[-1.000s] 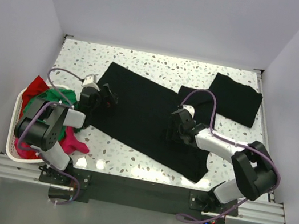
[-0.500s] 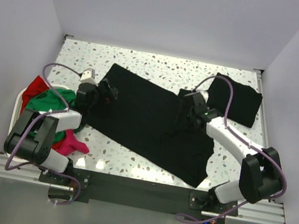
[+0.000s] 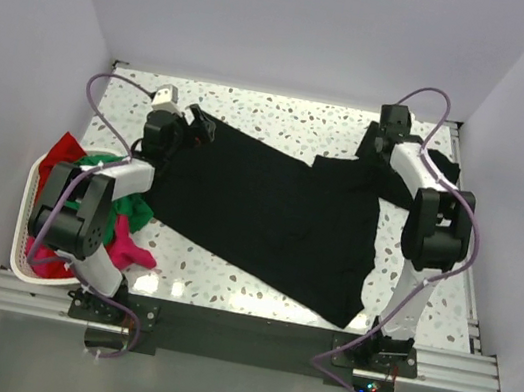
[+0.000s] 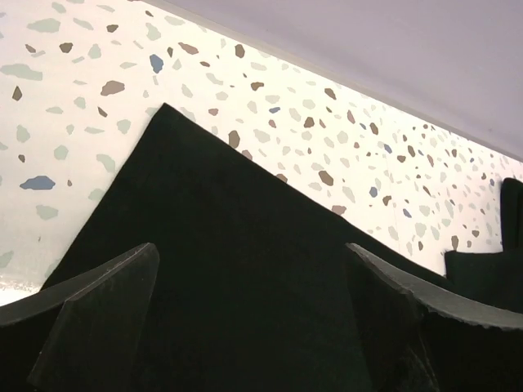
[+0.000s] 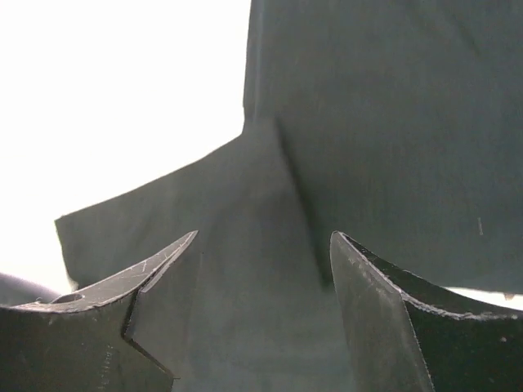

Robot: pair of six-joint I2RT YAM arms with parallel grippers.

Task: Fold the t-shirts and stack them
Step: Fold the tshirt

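A black t-shirt (image 3: 258, 216) lies spread flat across the middle of the table. My left gripper (image 3: 197, 128) is open at its back left corner. In the left wrist view the black cloth (image 4: 245, 245) fills the space between and under the open left gripper (image 4: 249, 253). My right gripper (image 3: 374, 147) is open at the back right, above the shirt's right sleeve (image 3: 343, 170). In the right wrist view the sleeve (image 5: 245, 212) lies under the open right gripper (image 5: 263, 237). Green (image 3: 94, 171), red (image 3: 68, 147) and magenta (image 3: 126, 248) shirts are heaped at the left.
A white plastic basket (image 3: 24, 220) stands at the left edge and holds the coloured shirts. The right arm (image 3: 434, 226) stretches along the table's right side and covers the back right corner. Walls close the table on three sides.
My left gripper has moved toward the back, to the shirt's back left corner. My right gripper has swung from the shirt's middle to the back right, and the arm now covers the folded black cloth there.
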